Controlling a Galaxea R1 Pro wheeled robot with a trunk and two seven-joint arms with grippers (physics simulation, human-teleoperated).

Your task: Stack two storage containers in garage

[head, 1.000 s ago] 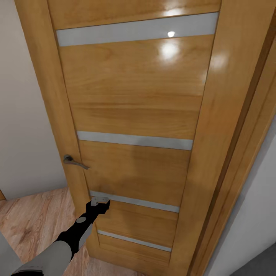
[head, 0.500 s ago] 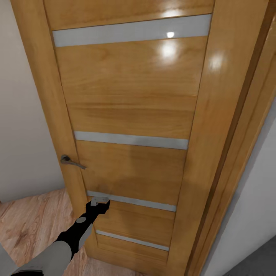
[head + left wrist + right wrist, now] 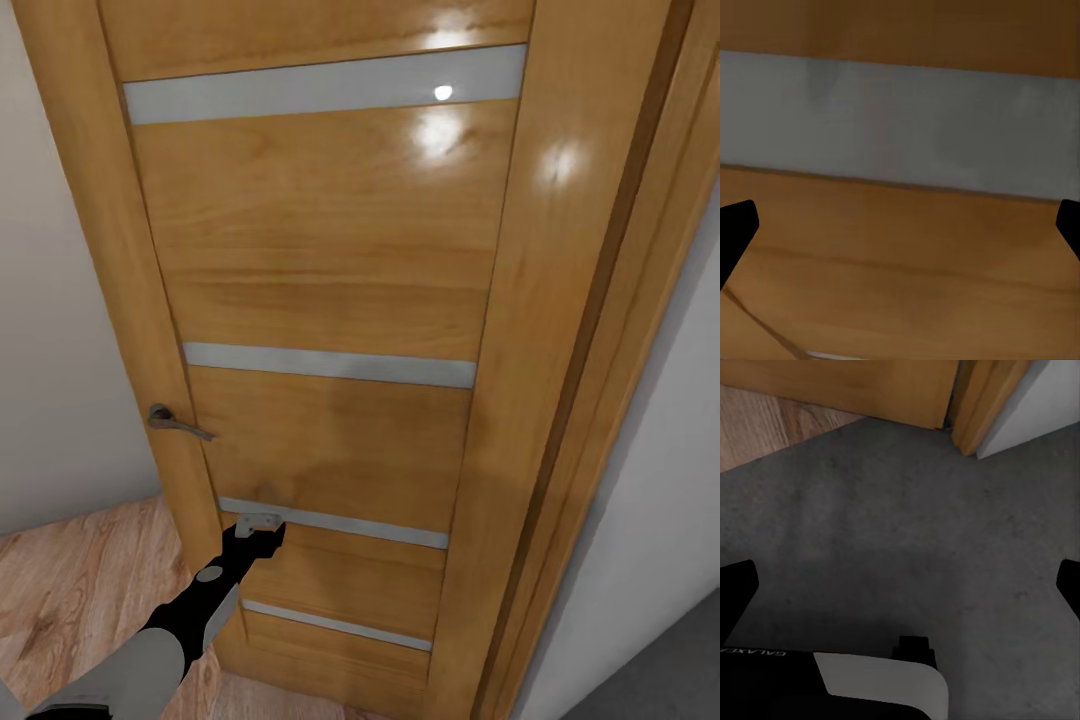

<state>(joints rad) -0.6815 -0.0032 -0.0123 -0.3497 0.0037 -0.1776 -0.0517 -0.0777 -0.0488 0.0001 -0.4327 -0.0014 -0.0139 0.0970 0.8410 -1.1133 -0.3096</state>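
The two storage containers are out of view. A tall honey-wood door (image 3: 330, 250) with pale grey strips stands close in front of me. My left gripper (image 3: 258, 527) reaches out towards its lower panel, just under one grey strip (image 3: 340, 523), but does not touch the wood. In the left wrist view the left gripper (image 3: 900, 225) is open, its black fingertips (image 3: 736, 225) spread wide in front of the door and a grey strip (image 3: 900, 120). My right gripper (image 3: 904, 585) hangs open and empty over rough dark-grey concrete floor (image 3: 907, 532).
A metal lever handle (image 3: 172, 421) sits on the door's left edge. The wooden door frame (image 3: 610, 300) runs along the right, beside a white wall (image 3: 660, 480). Light wood-plank floor (image 3: 70, 590) lies at the lower left, grey concrete (image 3: 660, 670) at the lower right.
The whole picture has slid a little to the left, so the camera has moved. My left gripper stays at the same spot in the picture, while the door has slid left behind it.
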